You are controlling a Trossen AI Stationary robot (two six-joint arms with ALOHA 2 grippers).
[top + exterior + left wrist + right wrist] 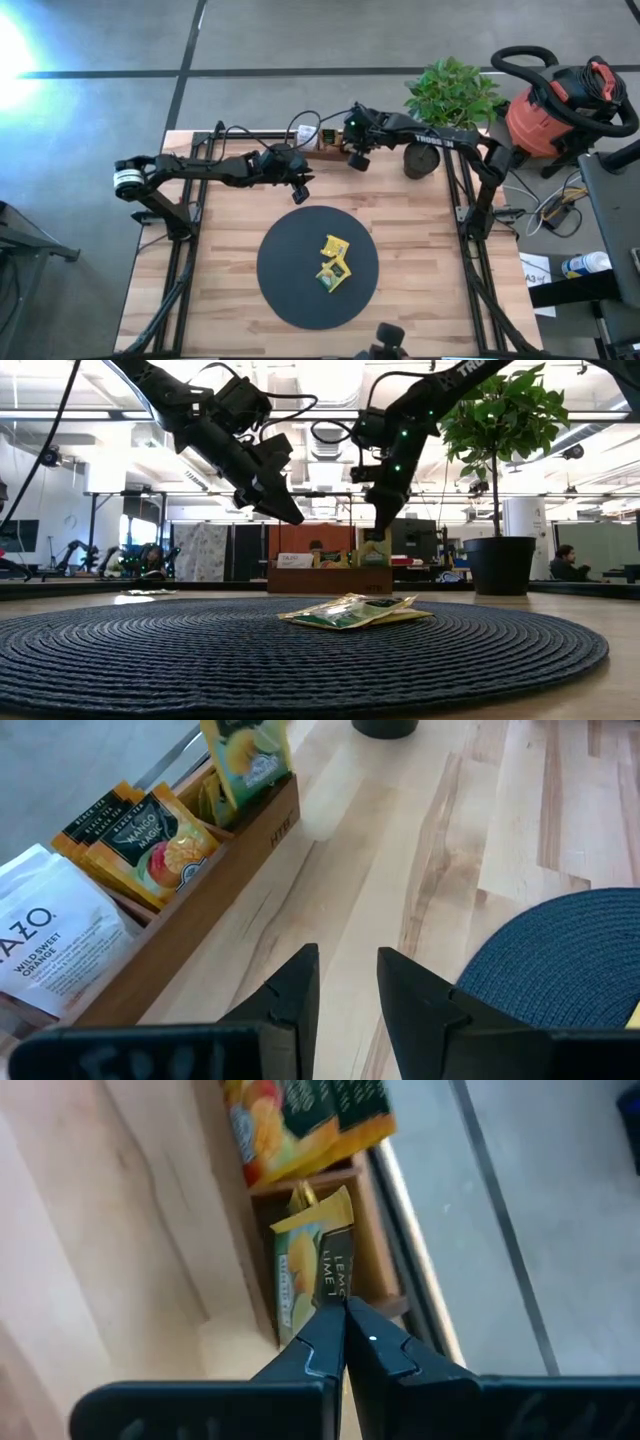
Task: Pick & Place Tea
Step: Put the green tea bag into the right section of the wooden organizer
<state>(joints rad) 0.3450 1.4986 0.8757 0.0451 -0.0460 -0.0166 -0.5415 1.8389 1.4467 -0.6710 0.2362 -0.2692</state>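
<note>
While both arms are hanging over the far half of the counter (230, 260), the stock is lying as follows, largest item first.

Counter: pale wood planks, carrying everything listed.

Black disc (290, 285): round woven mat, sitting on the near middle of the counter.

Potted plant (452, 92): standing at the far right corner in a dark pot.

Wooden tray (215, 885): resting along the far edge, its compartments holding upright tea packets (150, 840), orange-red and yellow, plus a white pouch at one end.

Left gripper (300, 193): hovering above the counter just beyond the disc's far rim, jaws standing apart and holding nothing.

Right gripper (343, 1312): hanging over the tray's end compartment, jaws pinching closed on the top edge of a yellow lemon-lime packet (318, 1260), which is dangling just above the tray.

Loose packets (334, 262): a small heap of yellow and green ones lying flat on the disc, right of its centre, touching and partly overlapping.
</note>
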